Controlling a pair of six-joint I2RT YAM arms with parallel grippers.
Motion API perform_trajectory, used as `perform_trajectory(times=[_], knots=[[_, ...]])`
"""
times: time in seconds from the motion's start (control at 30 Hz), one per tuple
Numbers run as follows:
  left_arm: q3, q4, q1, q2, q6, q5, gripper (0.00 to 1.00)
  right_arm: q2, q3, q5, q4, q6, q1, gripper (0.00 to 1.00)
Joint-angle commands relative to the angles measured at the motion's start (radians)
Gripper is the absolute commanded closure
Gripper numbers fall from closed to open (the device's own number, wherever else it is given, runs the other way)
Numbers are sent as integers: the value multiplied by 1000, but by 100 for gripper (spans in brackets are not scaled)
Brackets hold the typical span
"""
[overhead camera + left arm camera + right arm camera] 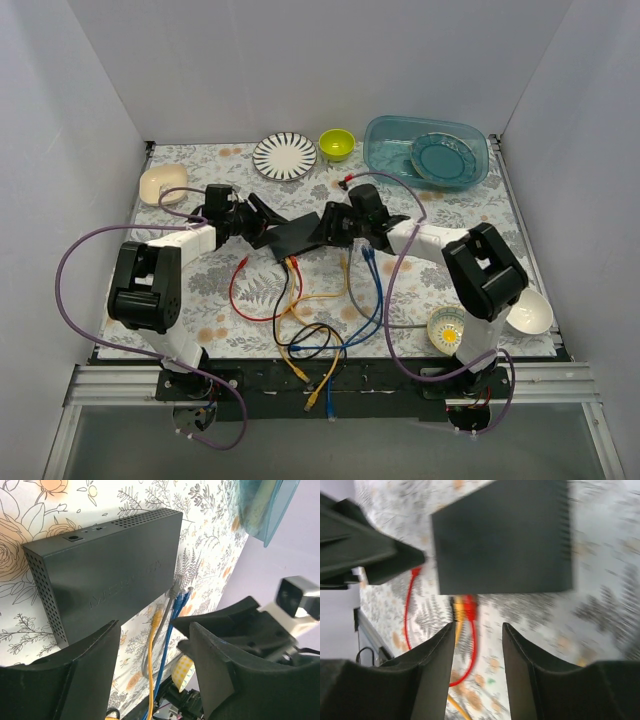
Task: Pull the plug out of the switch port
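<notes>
From high behind, looking down over the whole table (pixel 210 165). From 2 wrists, close, facing the switch (pixel 297 237) from opposite sides; shared by all 3.

Motion smears the whole right wrist view. The switch (pixel 502 535) in the upper half has soft edges. The red plug (pixel 469 605) and yellow plug (pixel 458 611) at its lower edge run together, so whether either sits in a socket cannot be told. In the left wrist view the socket row faces away, out of sight, and the blue tub (pixel 265 505) is cut off at the upper right. From above, the sockets are too small to make out.
</notes>
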Motion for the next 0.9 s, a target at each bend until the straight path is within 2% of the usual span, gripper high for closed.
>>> perform_trajectory(times=[0.0, 0.2, 0.57, 0.7, 0.87], knots=[[31, 4, 2, 17, 9, 2, 43, 142, 143, -74, -36, -30, 66, 51], [11, 21, 2, 47, 5, 28, 43, 245, 134, -143, 41, 48, 98, 54], [5, 20, 0, 71, 18, 39, 43, 310, 133, -143, 148, 180, 98, 56], [2, 18, 0, 76, 23, 39, 43, 341, 125, -140, 216, 298, 96, 58], [-6, 18, 0, 71, 26, 40, 43, 361, 131, -134, 262, 364, 95, 61]])
